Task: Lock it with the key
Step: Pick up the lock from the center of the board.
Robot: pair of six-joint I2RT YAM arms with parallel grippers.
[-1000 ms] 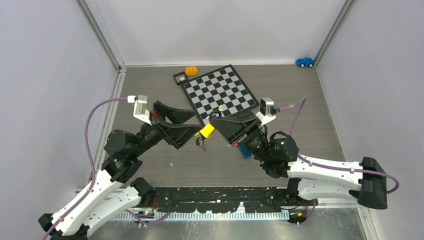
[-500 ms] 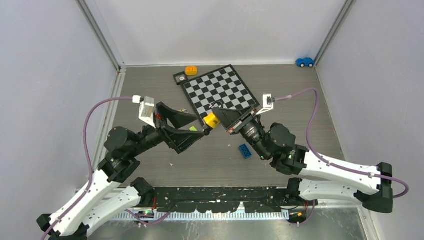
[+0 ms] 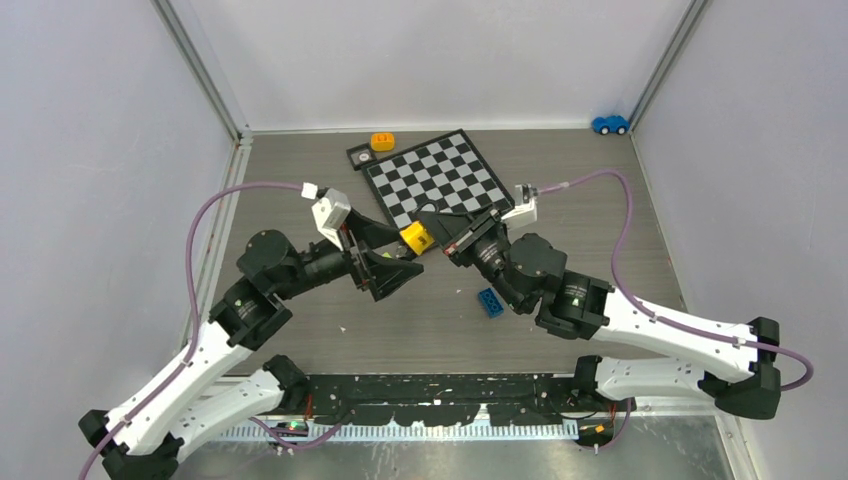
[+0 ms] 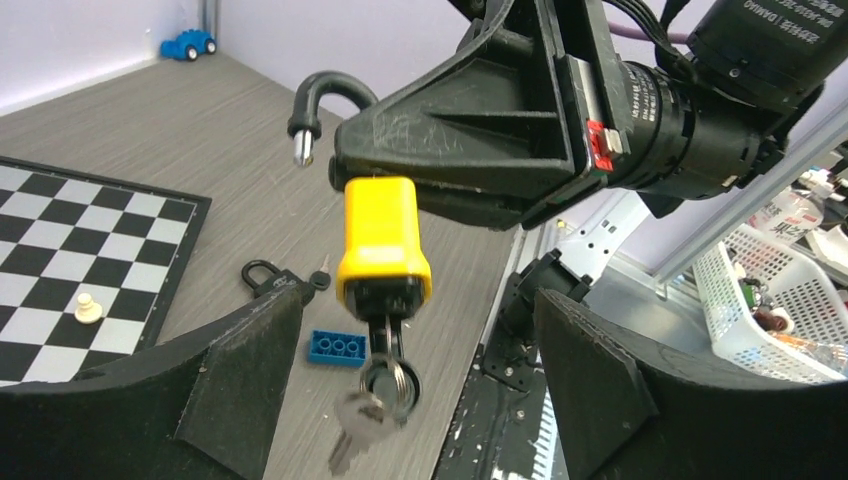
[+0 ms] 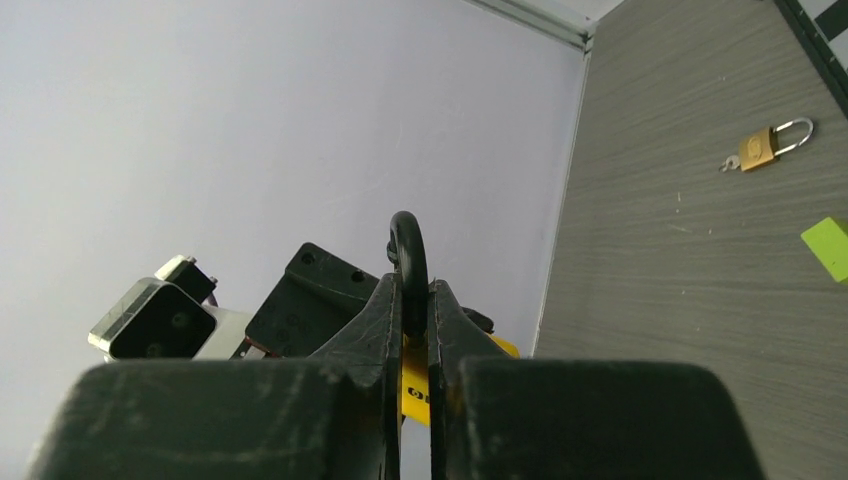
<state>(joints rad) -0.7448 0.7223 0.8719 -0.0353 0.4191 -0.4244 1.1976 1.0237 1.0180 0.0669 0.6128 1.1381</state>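
Note:
A yellow padlock [image 4: 383, 240] hangs in mid-air, also seen from above [image 3: 413, 236]. Its black shackle [image 4: 320, 100] is open, one end free. My right gripper [image 5: 410, 300] is shut on the shackle [image 5: 408, 250] and holds the lock up; it shows from above [image 3: 430, 225]. A key [image 4: 386, 335] sits in the lock's bottom. A ring [image 4: 392, 380] and a second silvery key [image 4: 355, 425], blurred, dangle below. My left gripper [image 4: 416, 325] is open, its jaws wide on either side of the keys without touching them. From above it [image 3: 405, 258] lies just left of and below the lock.
A blue brick [image 3: 490, 302] lies on the table under the right arm. A black padlock [image 4: 268, 278] with a key lies nearby. The chessboard [image 3: 440, 180] holds a pawn [image 4: 88, 308]. A brass padlock [image 5: 770, 145] and a green block [image 5: 828, 248] lie further left. A blue toy car [image 3: 610, 124] sits far right.
The right gripper has lowered the yellow padlock and turned it. The left arm has moved down, its jaws now at the hanging keys.

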